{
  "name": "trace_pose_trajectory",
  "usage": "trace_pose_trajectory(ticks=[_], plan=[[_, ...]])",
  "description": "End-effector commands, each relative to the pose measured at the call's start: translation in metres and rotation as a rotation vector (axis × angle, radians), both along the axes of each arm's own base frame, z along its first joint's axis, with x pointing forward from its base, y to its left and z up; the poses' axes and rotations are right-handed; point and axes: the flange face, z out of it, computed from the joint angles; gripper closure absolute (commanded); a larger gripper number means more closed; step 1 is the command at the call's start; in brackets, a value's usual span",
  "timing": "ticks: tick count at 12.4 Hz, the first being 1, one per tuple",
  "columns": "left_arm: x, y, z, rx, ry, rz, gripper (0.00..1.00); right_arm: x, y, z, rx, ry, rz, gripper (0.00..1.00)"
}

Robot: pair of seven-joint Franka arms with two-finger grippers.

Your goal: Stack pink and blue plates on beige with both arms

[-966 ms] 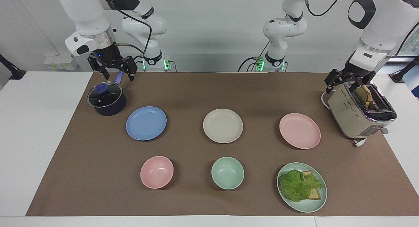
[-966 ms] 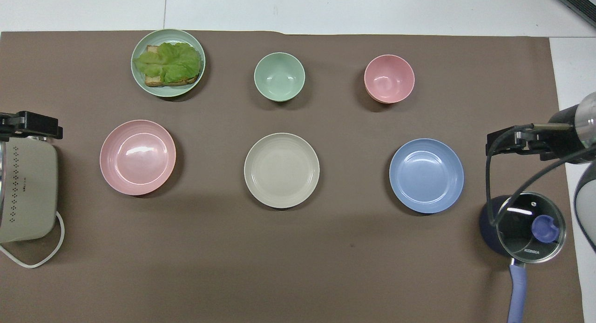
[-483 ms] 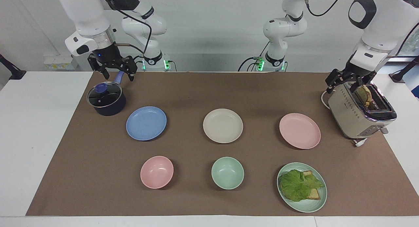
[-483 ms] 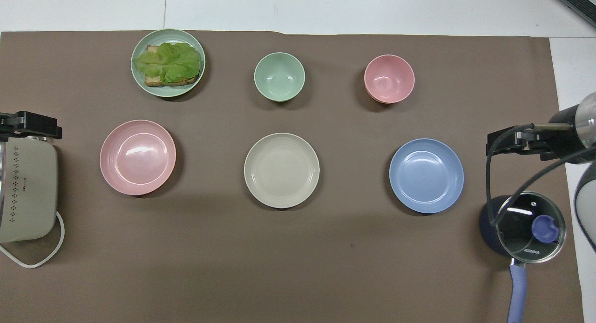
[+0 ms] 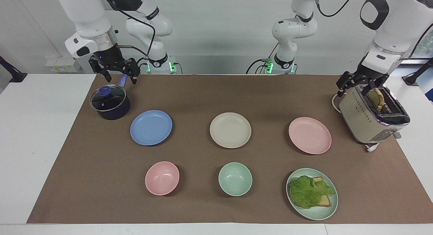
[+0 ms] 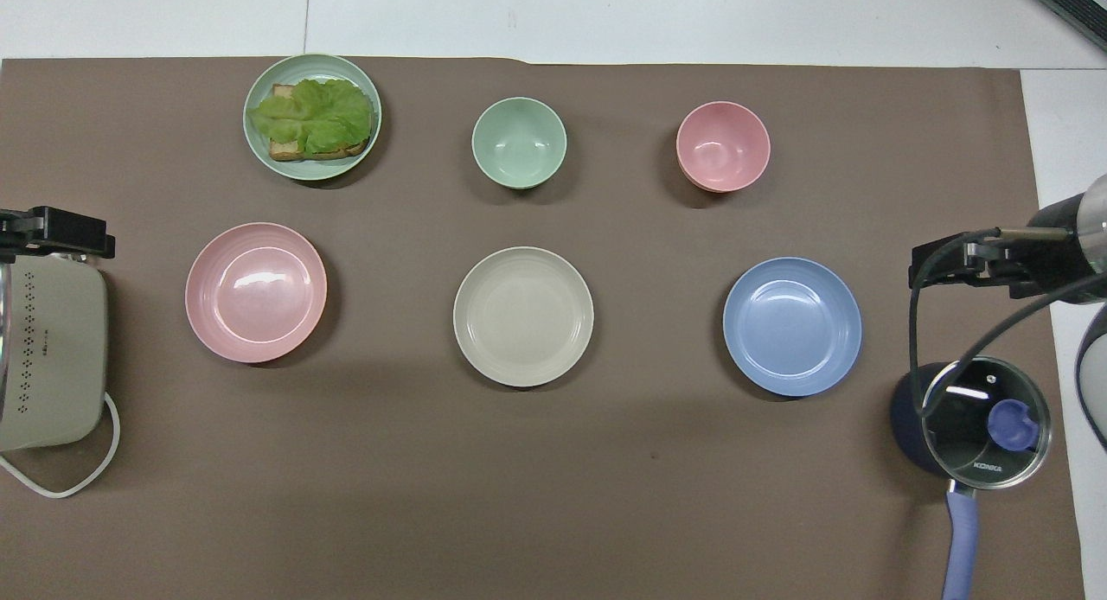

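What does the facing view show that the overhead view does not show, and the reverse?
Only the facing view shows the arms' bases, the toast standing in the toaster's slot, and both grippers whole: the left gripper open over the toaster, the right gripper open high near the pot.

Only the overhead view shows the brand lettering on the lid.

Both show the blue plate, beige plate and pink plate lying apart in one row, unstacked.
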Motion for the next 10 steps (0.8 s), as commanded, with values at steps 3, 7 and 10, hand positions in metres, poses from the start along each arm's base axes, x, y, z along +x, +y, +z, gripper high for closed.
trace_pose_trajectory(ticks=[3,7,10], plan=[[-0.003,0.0015,0.0051,0.022,0.008,0.007,0.0,-0.0057,-0.0054,0.0007,0.003,-0.006,0.014,0.0],[-0.0028,0.0015,0.0052,0.022,0.007,0.008,0.0,-0.0057,-0.0046,0.0007,0.002,-0.006,0.018,0.0],[-0.0028,0.0015,0.0052,0.022,0.007,0.008,0.0,-0.0058,-0.0046,0.0,0.002,-0.005,0.02,0.0]])
